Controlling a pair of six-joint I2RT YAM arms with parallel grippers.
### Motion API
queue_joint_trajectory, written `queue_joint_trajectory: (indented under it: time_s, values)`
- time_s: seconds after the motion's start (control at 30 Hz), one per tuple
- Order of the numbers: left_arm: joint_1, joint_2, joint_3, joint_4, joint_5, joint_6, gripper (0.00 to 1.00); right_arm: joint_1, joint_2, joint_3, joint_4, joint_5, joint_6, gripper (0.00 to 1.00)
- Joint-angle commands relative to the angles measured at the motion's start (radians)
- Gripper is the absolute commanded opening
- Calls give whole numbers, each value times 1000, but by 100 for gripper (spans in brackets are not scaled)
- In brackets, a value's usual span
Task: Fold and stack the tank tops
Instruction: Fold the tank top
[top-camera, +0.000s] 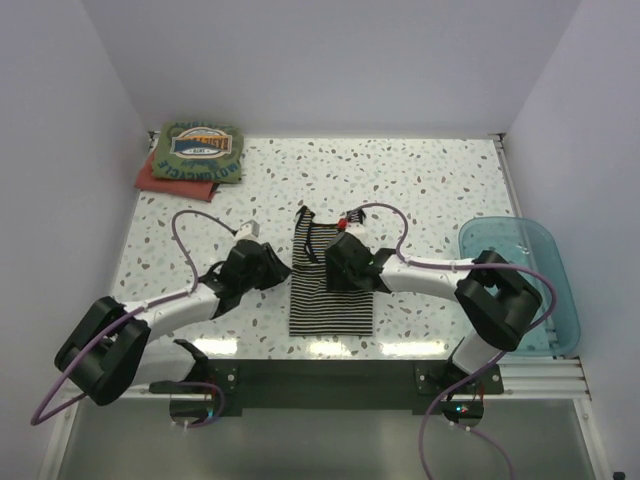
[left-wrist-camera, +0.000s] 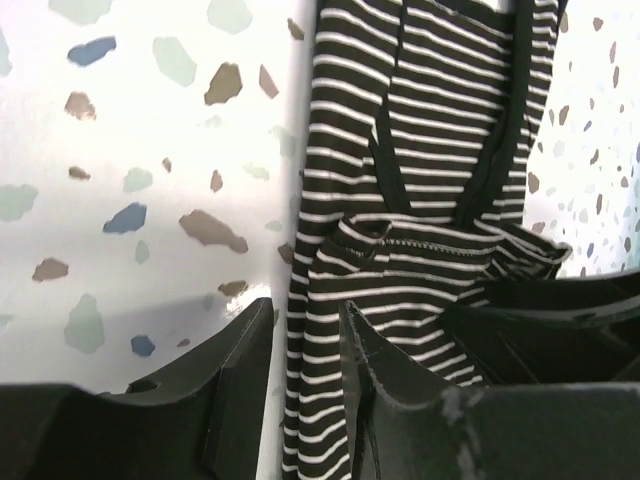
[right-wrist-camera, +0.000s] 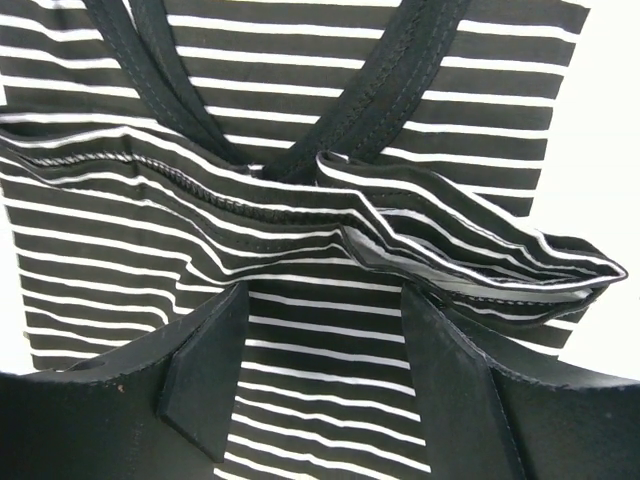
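The striped tank top (top-camera: 330, 305) lies mid-table by the near edge, right gripper (right-wrist-camera: 325, 310) spread open over its bunched fold, left gripper (left-wrist-camera: 308, 320) slightly parted astride its left edge; an olive top (top-camera: 198, 152) covers a red one (top-camera: 160, 183) at the far-left corner; the right arm (top-camera: 440, 280) partly hides the blue basket (top-camera: 566, 300).

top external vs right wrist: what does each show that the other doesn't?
Only top external: the folded olive green top lying on a red one in the far left corner, the blue basket at the right edge, and the left gripper.
Only right wrist: the striped tank top bunched into a ridge with a stitched hem, just beyond the open right gripper.
Both: the striped tank top and the right gripper over it.
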Motion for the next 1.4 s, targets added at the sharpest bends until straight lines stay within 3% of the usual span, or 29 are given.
queue_joint_trajectory:
  time_s: [0.0,0.13,0.27,0.47,0.57,0.67,0.9,1.17,1.37]
  values:
    - [12,46,110,0,-19,60,38,-2,-23,64,-166,17,36,66]
    - [22,85,141,-8,19,73,37,-20,-2,146,-213,43,-4,65]
    - [22,34,103,-5,65,73,37,-111,67,174,-177,-38,-58,52]
    - [2,-58,35,-59,183,104,39,-177,150,198,-131,-150,-108,46]
    - [-11,-123,-26,-117,210,87,44,-178,173,226,-154,-139,-127,44]
    - [-15,-203,-87,-160,211,58,52,-180,106,220,-176,-106,-125,49]
    - [-41,-312,-166,-280,291,-37,53,-185,-140,218,-348,13,-96,63]
    - [-61,-418,-235,-313,338,-212,50,-183,-486,-79,-469,-146,51,60]
    - [-118,-446,-238,-373,328,-316,49,-177,-614,-331,-370,-383,198,55]
